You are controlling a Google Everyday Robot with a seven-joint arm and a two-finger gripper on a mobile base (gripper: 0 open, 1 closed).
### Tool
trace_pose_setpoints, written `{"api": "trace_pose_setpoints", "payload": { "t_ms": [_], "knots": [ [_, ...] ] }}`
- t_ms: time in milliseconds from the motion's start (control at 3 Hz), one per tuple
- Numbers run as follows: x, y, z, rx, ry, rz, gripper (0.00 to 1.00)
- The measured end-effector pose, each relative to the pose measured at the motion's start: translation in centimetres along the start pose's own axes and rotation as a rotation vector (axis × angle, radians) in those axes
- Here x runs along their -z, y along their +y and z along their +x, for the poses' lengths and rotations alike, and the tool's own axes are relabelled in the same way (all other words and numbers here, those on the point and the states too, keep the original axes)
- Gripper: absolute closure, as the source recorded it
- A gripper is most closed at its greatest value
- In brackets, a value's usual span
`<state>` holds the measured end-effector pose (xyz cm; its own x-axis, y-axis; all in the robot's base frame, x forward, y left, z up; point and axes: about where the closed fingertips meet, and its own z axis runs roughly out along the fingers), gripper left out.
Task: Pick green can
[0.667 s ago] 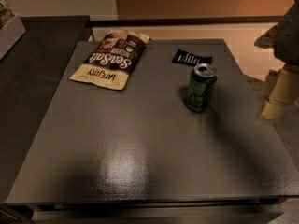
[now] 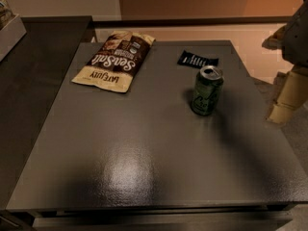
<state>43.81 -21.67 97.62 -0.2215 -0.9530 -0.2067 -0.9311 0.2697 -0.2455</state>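
On the right half of the grey counter [image 2: 144, 167] the green can [image 2: 207, 91] stands upright, apart from the pincer [image 2: 285, 102] near the counter's right edge, whose state I cannot tell.

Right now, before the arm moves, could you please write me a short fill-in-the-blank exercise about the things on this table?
1. The green can stands ____ on the table.
2. The small wrapper lying beyond the can is ____ in colour.
3. In the camera view, the brown snack bag lies to the ____ of the can.
4. The gripper is at the ____ edge of the camera view, not touching the can.

Missing words: upright; black; left; right.
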Motion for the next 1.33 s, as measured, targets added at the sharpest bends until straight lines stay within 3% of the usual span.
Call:
{"api": "trace_pose_setpoints", "payload": {
  "t_ms": [667, 1333],
  "knots": [
    [-2.6, -3.0, -1.3, -0.045, -0.127, -0.027, 0.0],
    [-6.3, -5.9, -3.8, -0.083, -0.252, -0.019, 0.0]
  ]
}}
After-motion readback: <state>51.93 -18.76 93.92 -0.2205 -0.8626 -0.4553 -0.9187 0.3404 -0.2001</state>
